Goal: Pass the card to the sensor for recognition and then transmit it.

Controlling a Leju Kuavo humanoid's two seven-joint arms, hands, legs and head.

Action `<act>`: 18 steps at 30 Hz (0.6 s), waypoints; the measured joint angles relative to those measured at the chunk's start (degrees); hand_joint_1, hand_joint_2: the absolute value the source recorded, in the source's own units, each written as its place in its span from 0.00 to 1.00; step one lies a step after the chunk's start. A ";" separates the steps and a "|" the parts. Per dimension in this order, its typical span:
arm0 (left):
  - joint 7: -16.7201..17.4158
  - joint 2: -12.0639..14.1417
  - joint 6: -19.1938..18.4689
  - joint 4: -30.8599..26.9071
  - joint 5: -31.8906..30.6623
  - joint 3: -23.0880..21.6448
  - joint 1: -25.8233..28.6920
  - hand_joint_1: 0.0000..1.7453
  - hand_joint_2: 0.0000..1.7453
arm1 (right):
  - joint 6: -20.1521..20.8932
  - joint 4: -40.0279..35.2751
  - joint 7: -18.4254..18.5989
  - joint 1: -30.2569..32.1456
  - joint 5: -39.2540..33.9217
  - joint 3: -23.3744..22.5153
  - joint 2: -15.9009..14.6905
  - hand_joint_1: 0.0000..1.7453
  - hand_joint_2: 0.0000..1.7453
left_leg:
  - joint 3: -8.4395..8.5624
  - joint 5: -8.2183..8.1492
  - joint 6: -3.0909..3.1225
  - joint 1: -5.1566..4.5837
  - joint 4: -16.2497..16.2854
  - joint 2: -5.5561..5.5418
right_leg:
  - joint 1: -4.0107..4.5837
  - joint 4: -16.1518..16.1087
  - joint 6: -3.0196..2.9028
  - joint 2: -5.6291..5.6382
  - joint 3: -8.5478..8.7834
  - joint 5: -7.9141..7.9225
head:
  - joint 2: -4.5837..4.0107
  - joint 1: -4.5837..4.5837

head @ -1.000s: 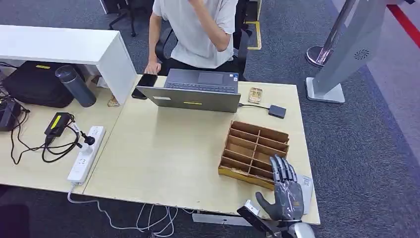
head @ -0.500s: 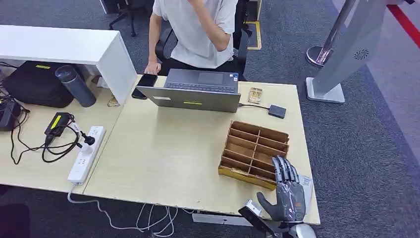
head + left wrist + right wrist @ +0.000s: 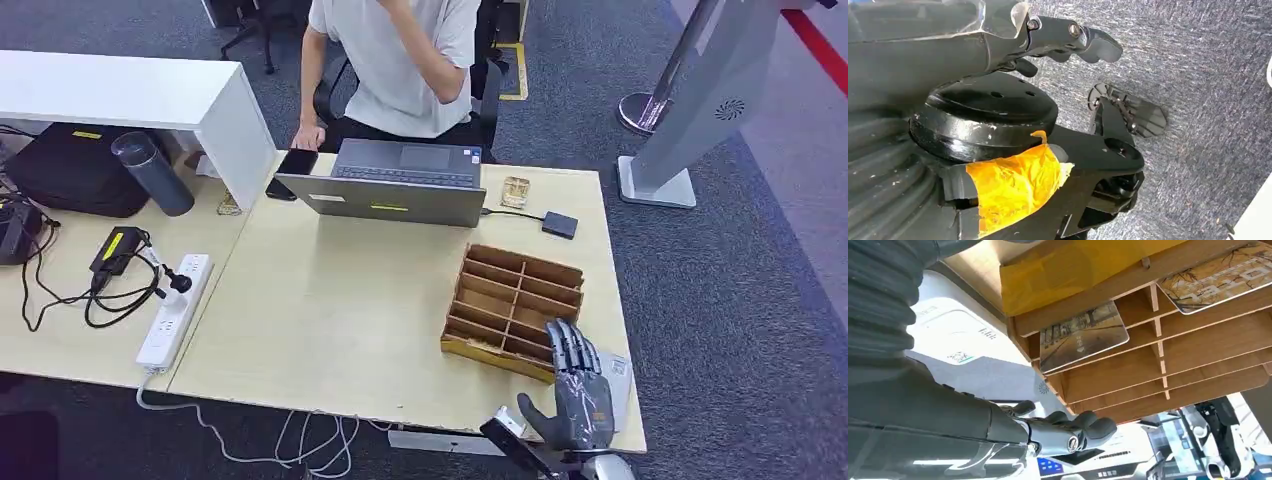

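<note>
You have not picked up a card yet: your right hand (image 3: 578, 395) hovers released, fingers spread, at the near right corner of the wooden rack (image 3: 512, 311) on the desk (image 3: 340, 320), so pickup, sensor pass and handover remain. The right wrist view shows two cards (image 3: 1083, 335) lying in rack slots, which the head view hides; your left hand's (image 3: 1068, 37) state I cannot tell.

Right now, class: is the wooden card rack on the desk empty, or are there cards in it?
Not empty. In the right wrist view the wooden rack holds a card in one slot and a second card in another; other slots appear bare.
</note>
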 joint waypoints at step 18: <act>-0.61 0.02 0.00 0.00 0.50 0.02 0.00 0.00 1.00 | -0.39 0.57 -1.18 -0.86 -4.81 0.04 0.00 0.69 1.00 | 0.02 0.00 0.00 0.00 0.00 0.00 | 0.00 0.00 0.00 0.00 0.01 0.00 | 0.00 0.00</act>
